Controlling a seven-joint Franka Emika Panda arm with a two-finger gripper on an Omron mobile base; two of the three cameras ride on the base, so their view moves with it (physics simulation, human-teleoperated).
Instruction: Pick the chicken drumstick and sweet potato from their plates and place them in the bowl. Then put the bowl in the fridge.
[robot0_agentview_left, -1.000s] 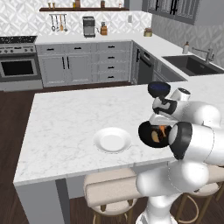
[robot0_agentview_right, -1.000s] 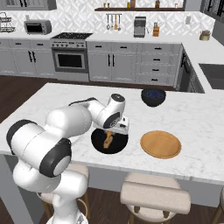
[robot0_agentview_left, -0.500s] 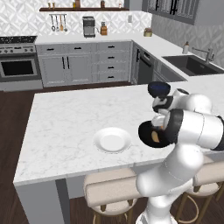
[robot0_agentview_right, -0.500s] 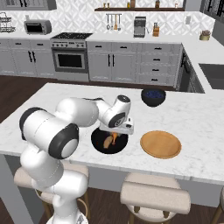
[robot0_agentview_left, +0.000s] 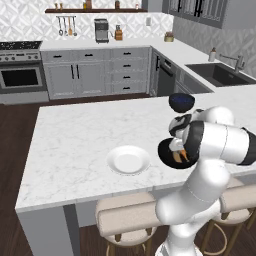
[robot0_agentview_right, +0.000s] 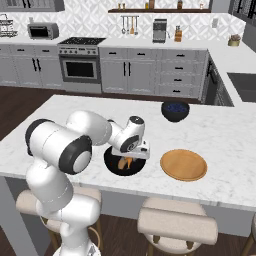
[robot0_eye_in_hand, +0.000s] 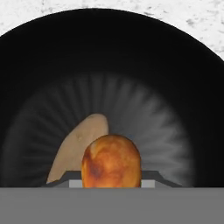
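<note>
Two plates and two bowls sit on the island counter (robot0_agentview_left: 75, 135). The glossy black bowl (robot0_agentview_right: 111, 166) stands close to the counter's near, stool-side edge. The orange-tan plate (robot0_agentview_right: 183, 164) lies just beside it along that same edge, the two apart by a narrow strip of marble. The white plate (robot0_agentview_left: 128, 161) lies on the bowl's other side, also near that edge, with a clear gap between them. The small dark blue bowl (robot0_agentview_right: 175, 111) stands well back from all three, toward the far edge. From the left base view a broad stretch of bare marble runs from the white plate to the counter's left edge and far corner.

The gripper (robot0_agentview_right: 128, 159) hangs low over the black bowl, pointing down into it, with the forearm reaching in from the stool side.

The hand view looks straight down into the bowl. The sweet potato (robot0_eye_in_hand: 74, 148) lies on its floor as a pale tan lump. The chicken drumstick (robot0_eye_in_hand: 111, 162) shows its fat orange-brown end in front of and overlapping the sweet potato, right at the gripper. I cannot tell whether the jaws are pinching it or stand free of it.

From the base views the bowl's contents show as small orange patches under the hand. In the left base view the arm's bulk covers the bowl's right half.
</note>
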